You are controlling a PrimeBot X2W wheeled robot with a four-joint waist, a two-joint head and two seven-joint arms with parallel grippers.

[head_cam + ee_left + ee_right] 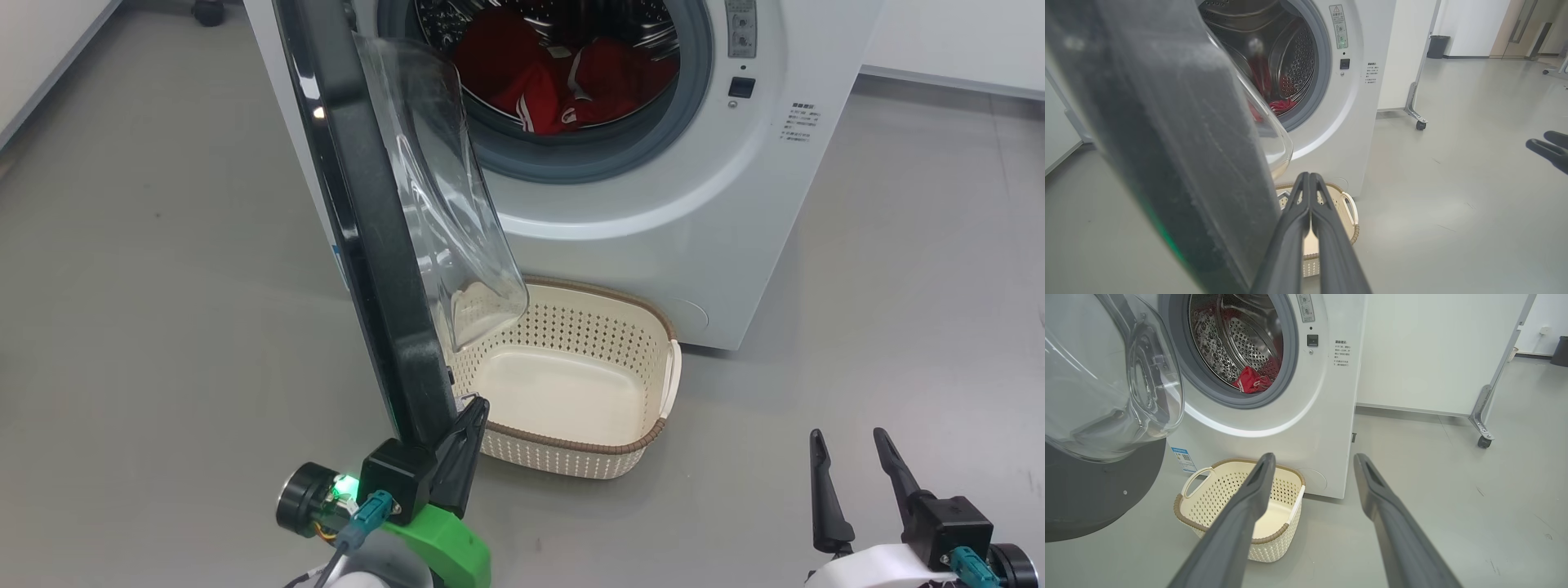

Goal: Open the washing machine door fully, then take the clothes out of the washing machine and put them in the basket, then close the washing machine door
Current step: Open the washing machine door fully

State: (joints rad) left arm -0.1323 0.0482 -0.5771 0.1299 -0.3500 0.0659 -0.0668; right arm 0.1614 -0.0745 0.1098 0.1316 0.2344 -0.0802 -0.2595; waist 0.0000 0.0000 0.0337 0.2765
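Observation:
The white washing machine stands with its door swung out towards me, seen edge-on, the glass bowl facing the drum. Red clothes with white stripes lie inside the drum. The cream basket sits on the floor below the opening, with nothing in it. My left gripper is shut, its tips right beside the door's lower inner edge; I cannot tell whether they touch. My right gripper is open and holds nothing, low at the right, pointing at the machine.
A white wheeled panel with a caster stands to the right of the machine. A black bin is by the far wall. Grey floor spreads to the left and right of the machine.

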